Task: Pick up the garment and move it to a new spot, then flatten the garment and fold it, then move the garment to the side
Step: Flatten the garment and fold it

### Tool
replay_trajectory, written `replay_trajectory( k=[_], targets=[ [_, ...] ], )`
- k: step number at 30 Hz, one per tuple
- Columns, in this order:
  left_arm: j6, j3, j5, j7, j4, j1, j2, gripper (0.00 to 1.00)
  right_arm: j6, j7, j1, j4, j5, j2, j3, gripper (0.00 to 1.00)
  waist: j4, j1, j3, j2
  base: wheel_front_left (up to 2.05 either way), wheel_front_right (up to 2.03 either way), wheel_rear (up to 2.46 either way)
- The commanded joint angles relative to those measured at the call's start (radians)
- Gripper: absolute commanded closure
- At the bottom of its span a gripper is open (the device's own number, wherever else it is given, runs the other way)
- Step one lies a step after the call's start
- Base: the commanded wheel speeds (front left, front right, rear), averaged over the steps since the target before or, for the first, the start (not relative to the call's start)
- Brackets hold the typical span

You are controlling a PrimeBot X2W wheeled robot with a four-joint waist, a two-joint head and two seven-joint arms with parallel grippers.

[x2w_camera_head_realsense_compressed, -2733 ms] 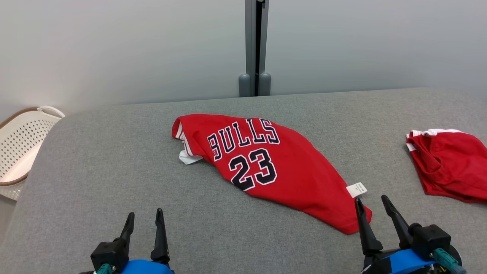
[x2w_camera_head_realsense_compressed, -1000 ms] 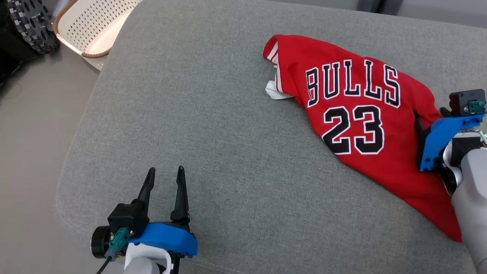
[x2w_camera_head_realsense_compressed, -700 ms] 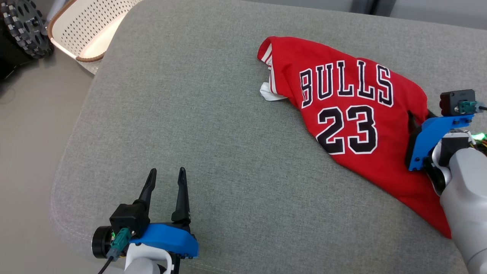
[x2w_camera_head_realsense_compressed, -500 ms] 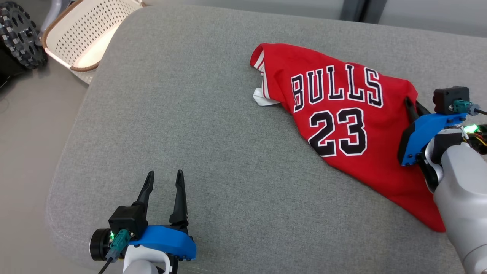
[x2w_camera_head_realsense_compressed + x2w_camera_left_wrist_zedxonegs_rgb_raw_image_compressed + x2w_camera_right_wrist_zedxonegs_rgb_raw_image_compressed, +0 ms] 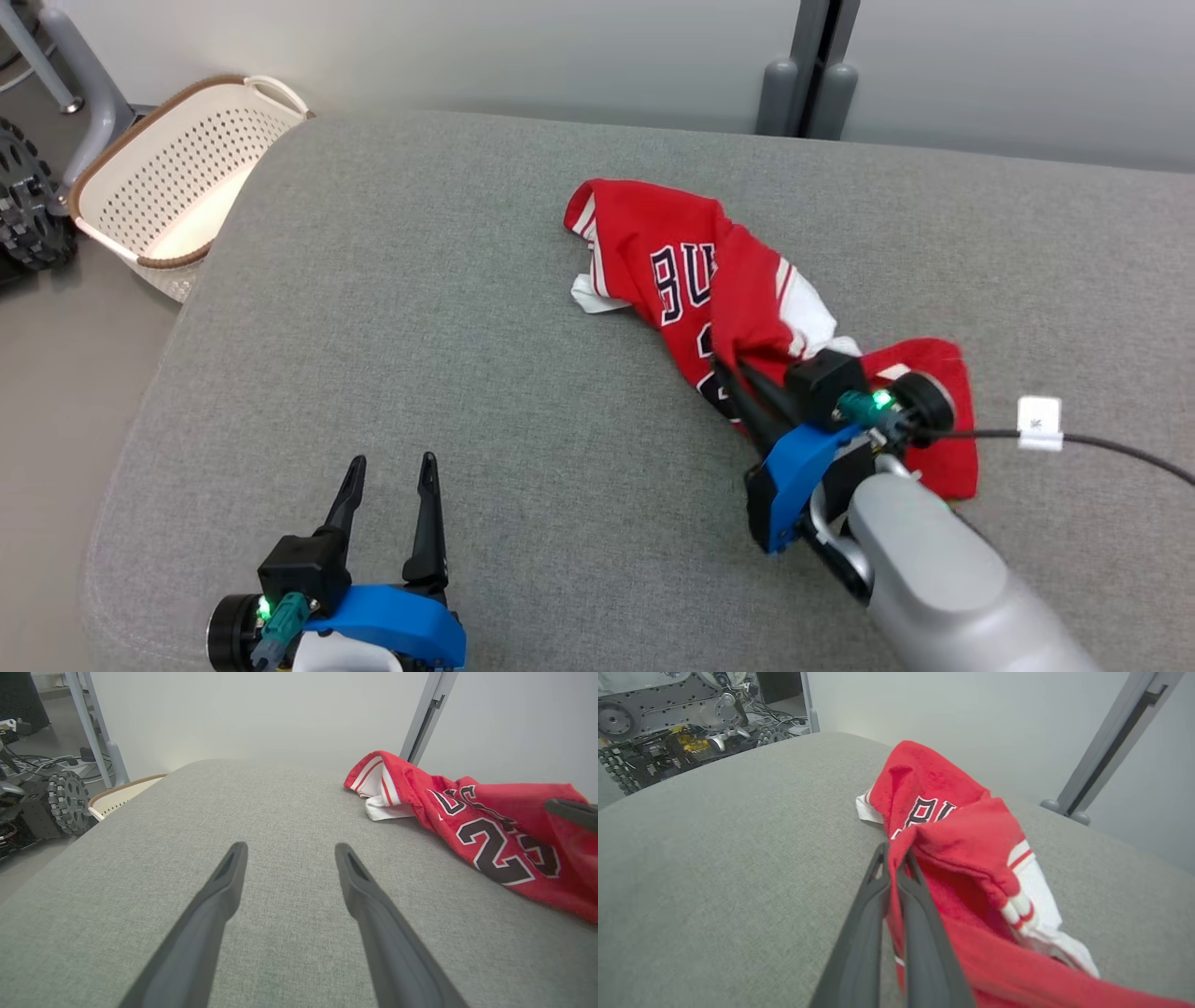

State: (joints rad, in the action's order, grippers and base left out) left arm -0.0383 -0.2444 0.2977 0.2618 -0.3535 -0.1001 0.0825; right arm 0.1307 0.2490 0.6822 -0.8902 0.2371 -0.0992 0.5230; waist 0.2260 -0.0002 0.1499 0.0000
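**Right jaws clamped on jersey, left arm idle**

Right gripper: jaws pinched tight on a fold of the red sleeveless basketball jersey with black-and-white lettering. The right wrist view shows red cloth squeezed between the two dark fingers.

The jersey lies crumpled on the grey fabric-covered tabletop, right of centre. The gripped fold is drawn over the front, so the white lining is exposed and the lettering is partly hidden. The striped-trim end rests flat at the far side.

Left gripper: jaws spread wide with nothing between them, over bare fabric near the front-left edge, well apart from the jersey.

A white perforated plastic basket with a brown rim sits beside the tabletop's far-left corner. A black cable with a white tag runs off the right wrist.
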Motion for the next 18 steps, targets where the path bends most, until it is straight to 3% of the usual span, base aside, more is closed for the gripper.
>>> replay_trajectory(
  k=[1,15,16,17,18],
  targets=[
    [-0.003,-0.001,-0.002,0.004,0.002,0.005,0.003,0.00,0.000,0.007,-0.041,0.036,0.027,0.004,0.044,1.00,-0.009,0.0002,-0.012,0.0000,0.00,0.00,0.00],
    [-0.016,-0.006,0.008,0.000,0.018,0.006,0.014,0.00,0.000,-0.003,-0.192,0.102,0.169,0.050,0.237,1.00,-0.006,0.0002,-0.009,0.0000,0.00,0.00,0.00],
    [-0.018,-0.007,0.008,0.000,0.017,0.005,0.014,0.00,0.000,-0.002,-0.195,0.105,0.171,0.049,0.251,0.90,-0.007,0.0002,-0.009,0.0000,0.00,0.00,0.00],
    [-0.019,-0.007,0.009,0.000,0.017,0.004,0.014,0.00,0.000,-0.001,-0.198,0.104,0.172,0.048,0.261,0.62,-0.007,0.0002,-0.010,0.0000,0.00,0.00,0.00],
    [-0.020,-0.008,0.010,0.000,0.016,0.004,0.014,0.00,0.000,0.001,-0.201,0.105,0.170,0.048,0.270,0.04,-0.009,0.0002,-0.011,0.0000,0.00,0.00,0.00]
  ],
)
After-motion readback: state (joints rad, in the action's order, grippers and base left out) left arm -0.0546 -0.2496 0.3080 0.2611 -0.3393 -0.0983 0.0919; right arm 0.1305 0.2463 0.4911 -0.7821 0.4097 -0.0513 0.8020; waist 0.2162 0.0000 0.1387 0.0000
